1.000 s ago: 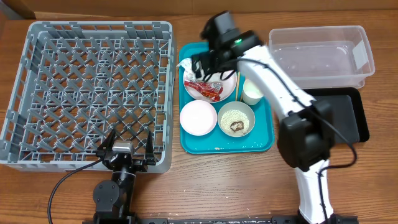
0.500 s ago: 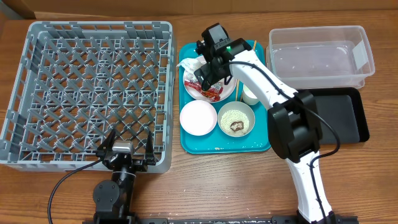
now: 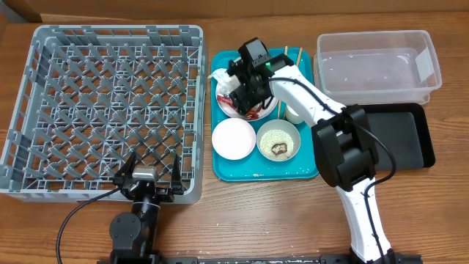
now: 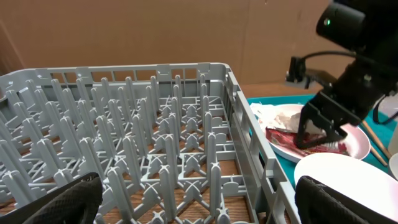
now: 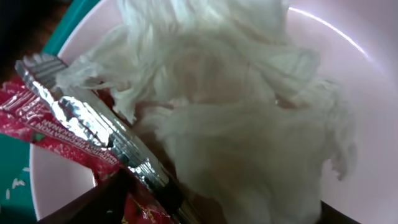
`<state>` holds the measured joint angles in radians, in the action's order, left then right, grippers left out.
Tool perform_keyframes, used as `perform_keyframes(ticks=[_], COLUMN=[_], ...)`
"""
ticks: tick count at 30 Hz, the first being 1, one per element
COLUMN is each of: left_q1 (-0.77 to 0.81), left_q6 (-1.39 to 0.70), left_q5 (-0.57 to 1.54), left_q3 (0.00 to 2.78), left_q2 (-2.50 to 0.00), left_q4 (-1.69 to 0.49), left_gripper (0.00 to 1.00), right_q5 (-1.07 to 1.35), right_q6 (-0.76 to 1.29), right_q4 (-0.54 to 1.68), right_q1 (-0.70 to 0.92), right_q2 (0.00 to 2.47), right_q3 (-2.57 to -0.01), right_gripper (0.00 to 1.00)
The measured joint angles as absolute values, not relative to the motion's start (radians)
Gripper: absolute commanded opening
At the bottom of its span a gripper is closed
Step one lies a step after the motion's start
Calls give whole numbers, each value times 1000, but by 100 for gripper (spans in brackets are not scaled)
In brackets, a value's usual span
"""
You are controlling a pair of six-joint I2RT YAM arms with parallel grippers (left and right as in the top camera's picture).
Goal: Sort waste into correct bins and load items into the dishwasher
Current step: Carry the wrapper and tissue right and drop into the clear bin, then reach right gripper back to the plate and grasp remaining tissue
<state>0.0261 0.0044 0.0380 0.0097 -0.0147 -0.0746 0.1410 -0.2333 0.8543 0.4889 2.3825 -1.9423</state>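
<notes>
Right gripper is down on the round white plate, upper left of the teal tray, mid-frame in overhead. Its fingers straddle the crumpled red-and-white wrapper and the white paper bunched with it. Fingertips are at the wad, jaws partly spread. Can't tell from any view whether they have actually clamped it. Wrapper is on the plate, not lifted. Right wrist view is all paper, with a foil-edged red strip at left over the plate surface.

Left gripper sits at bottom left of overhead, just off the near wall of the grey dish rack. Fingers are spread wide with nothing between them. Both dark fingers show in the lower corners of the left wrist view.

Other items on the teal tray:
- Empty white bowl, lower left.
- White bowl of rice with a small brown lump, just beside it on the right.
- Small white cup above that bowl, partly under the right arm.
- Chopsticks along the plate's right side, tips poking past the tray's top edge.

A few rice grains are loose on the tray's lower edge.

Clear plastic tub is at upper right. Black tray is just below it and partly tucked under it. No dishes in the rack.
</notes>
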Motion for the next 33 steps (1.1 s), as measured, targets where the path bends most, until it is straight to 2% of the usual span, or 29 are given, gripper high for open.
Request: perform_keyframes(ticks=[1,2,3,4,10,14,17,22,25,29,33], left_q1=[26,26,26,26,26,26,26,26,26,26,26], left_q6=[4,4,4,4,4,4,4,4,4,4,4], left_q5=[38,38,38,38,38,38,38,38,38,38,38], left_q3=[10,10,10,10,10,10,10,10,10,10,10], left_q2=[-15,-15,-15,-15,-15,-15,-15,-15,-15,-15,-15], left_q4=[-75,-75,-75,-75,-75,-75,-75,-75,-75,-75,-75], left_gripper=[100,100,100,100,100,100,100,100,100,100,100], right_q5=[142,142,141,140,141,141,142,124,106,88,89], right_q6=[-234,-233,-234,-236,-157,-35,58,192,247,299,326], right_q4=[847,839,833,830,861,1026,1174,1369,1421,1454,1429], right_q1=[489,488,487,487,482,465,424,279,163,12,-75], right_q2=[2380,2380,2380,2380,2380,2381,2381,2352,2319,2297,2297], right_q3=[-1938,-1936,-1933,-1930,-1943,-2056,-2236,-2542,-2617,-2609,-2494], right_gripper=[58,28,11,4,4,4,4,4,4,4,4])
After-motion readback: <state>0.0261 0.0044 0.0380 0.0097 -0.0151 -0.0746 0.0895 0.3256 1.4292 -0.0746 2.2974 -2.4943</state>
